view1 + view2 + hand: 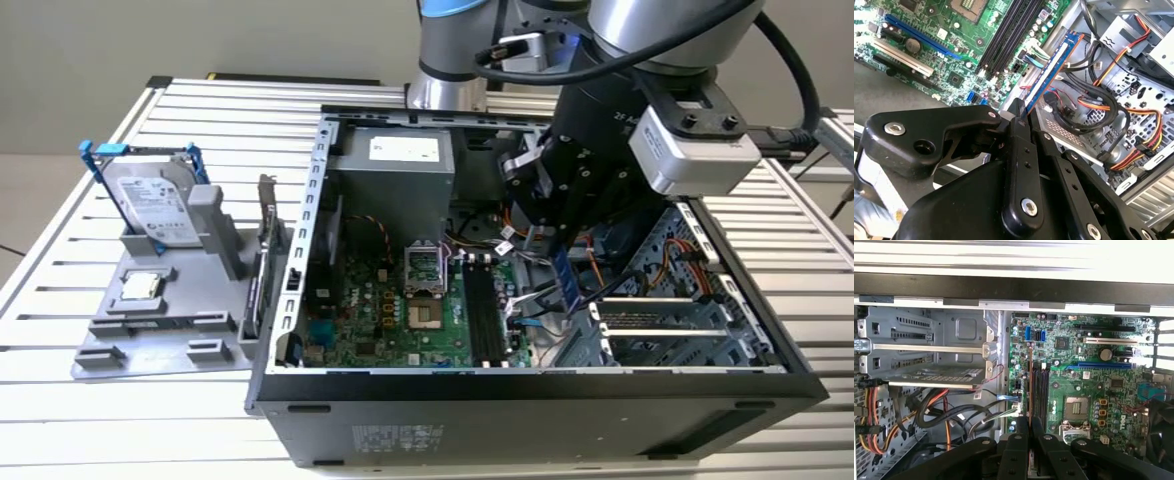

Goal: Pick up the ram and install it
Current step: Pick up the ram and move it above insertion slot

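Black fingers (1022, 429) pinching the ram (1050, 70) by one end. I see it hanging inside the open case (320, 180), lined up just beside the black memory slots (1041, 387), not seated yet.

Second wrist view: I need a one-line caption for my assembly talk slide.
Pincer shut on the ram, poised beside the green motherboard and its black memory slots, cables on its other side.

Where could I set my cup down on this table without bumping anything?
In the exterior view, bare table lies in front of the grey holder, and behind the hard drive at the far corner. Inside the computer case is crowded: cables, motherboard, and the gripper shut on the ram.
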Motion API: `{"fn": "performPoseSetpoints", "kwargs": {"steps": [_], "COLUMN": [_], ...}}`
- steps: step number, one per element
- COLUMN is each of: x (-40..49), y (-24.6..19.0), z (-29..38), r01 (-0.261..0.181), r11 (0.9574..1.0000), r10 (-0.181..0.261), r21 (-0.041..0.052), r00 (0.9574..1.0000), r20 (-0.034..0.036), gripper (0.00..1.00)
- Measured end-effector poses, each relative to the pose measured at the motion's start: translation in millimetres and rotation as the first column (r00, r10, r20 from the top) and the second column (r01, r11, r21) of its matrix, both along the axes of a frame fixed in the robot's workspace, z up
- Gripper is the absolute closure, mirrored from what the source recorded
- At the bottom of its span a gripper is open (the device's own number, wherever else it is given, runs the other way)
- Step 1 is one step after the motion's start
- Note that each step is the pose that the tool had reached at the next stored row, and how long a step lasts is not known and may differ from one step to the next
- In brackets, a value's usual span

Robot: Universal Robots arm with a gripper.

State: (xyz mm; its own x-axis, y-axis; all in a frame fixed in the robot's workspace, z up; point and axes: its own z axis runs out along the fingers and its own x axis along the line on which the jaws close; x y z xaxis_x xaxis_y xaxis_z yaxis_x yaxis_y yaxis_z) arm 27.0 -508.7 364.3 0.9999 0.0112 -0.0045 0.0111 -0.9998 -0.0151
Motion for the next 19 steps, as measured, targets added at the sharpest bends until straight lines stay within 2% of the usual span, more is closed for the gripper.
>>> {"fn": "performPoseSetpoints", "kwargs": {"steps": [19], "x": [0.0], "y": [0.8], "z": [-8.7], "r01": [0.0], "r11": [1.0], "r10": [0.0], "r21": [-0.0025], "r00": [1.0], "r20": [0.0], "gripper": [1.0]}}
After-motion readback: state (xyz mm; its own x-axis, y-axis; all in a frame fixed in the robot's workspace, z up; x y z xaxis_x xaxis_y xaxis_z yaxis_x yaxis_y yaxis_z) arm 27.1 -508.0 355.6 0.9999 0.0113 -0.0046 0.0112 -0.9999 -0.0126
